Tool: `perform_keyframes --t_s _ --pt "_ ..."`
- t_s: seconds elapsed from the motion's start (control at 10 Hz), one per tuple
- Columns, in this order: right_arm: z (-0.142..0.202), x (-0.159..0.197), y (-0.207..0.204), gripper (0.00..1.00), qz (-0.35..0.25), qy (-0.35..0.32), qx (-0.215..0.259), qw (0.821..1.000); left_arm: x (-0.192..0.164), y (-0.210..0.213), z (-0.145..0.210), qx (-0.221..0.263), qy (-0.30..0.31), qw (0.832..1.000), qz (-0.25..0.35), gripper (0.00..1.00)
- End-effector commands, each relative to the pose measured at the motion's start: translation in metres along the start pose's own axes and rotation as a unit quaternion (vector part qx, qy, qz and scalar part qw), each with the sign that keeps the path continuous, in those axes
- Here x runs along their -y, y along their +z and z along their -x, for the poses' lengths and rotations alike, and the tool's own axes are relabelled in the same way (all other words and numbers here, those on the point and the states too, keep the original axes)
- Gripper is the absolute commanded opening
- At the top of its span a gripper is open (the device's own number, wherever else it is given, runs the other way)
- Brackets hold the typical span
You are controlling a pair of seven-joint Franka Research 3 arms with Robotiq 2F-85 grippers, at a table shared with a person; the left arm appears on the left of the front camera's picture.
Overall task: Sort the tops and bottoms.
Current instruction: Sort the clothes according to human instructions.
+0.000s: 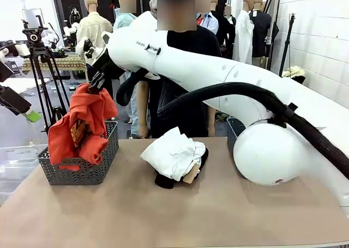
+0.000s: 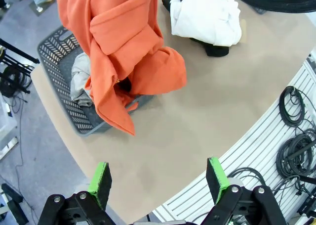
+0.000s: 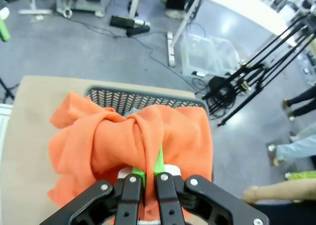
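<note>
The orange-red top (image 1: pixel 82 129) hangs bunched over the left grey basket (image 1: pixel 82 173), its lower folds draped over the rim. My right gripper (image 1: pixel 97 86) is shut on its upper edge, the arm reaching across from the right. In the right wrist view the green pads pinch the orange-red top (image 3: pixel 98 141) above the basket (image 3: pixel 129 99); the right gripper (image 3: pixel 147 173) is shut. The white top (image 1: pixel 172 151) lies crumpled mid-table on the black bottoms (image 1: pixel 162 181), which are mostly hidden. My left gripper (image 2: pixel 158 183) is open high over the table edge, well away from the orange-red top (image 2: pixel 123 52).
A pale grey cloth (image 2: pixel 79 82) lies inside the left basket (image 2: pixel 54 52). A second grey basket (image 1: pixel 235 131) stands behind my right arm. A person (image 1: pixel 185 68) stands at the far side. A tripod (image 1: pixel 44 68) is off the left edge. Coiled cables (image 2: pixel 291 106) hang past the near edge.
</note>
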State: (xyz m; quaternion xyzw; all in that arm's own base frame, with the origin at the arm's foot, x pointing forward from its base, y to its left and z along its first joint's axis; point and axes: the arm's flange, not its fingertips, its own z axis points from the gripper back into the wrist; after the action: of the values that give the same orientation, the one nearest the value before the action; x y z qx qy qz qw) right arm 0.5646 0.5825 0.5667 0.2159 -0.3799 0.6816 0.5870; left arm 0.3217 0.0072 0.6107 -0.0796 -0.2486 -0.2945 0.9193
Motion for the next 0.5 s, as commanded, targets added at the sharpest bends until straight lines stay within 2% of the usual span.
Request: perform_keyframes --t_s 0.0,0.1,0.2,0.3,0.4 --pt "-0.108 0.162 -0.088 0.0 -0.004 -0.005 0.027 1.0 -0.001 0.0 -0.003 0.005 0.006 1.0 -0.002 1.0" --pt "-0.108 0.167 -0.102 0.0 -0.017 -0.008 0.012 1.0 -0.001 0.0 -0.003 0.005 0.006 1.0 -0.002 1.0" --pt "-0.106 0.171 -0.099 0.0 -0.058 -0.035 -0.021 0.997 -0.001 0.0 -0.003 0.005 0.006 1.0 -0.002 1.0" --pt "0.006 0.0 -0.008 0.0 0.0 -0.009 0.006 1.0 -0.001 0.0 -0.003 0.005 0.006 1.0 -0.002 1.0" --pt "0.006 0.0 -0.008 0.0 0.0 -0.009 0.006 1.0 -0.001 0.0 -0.003 0.005 0.006 1.0 -0.002 1.0"
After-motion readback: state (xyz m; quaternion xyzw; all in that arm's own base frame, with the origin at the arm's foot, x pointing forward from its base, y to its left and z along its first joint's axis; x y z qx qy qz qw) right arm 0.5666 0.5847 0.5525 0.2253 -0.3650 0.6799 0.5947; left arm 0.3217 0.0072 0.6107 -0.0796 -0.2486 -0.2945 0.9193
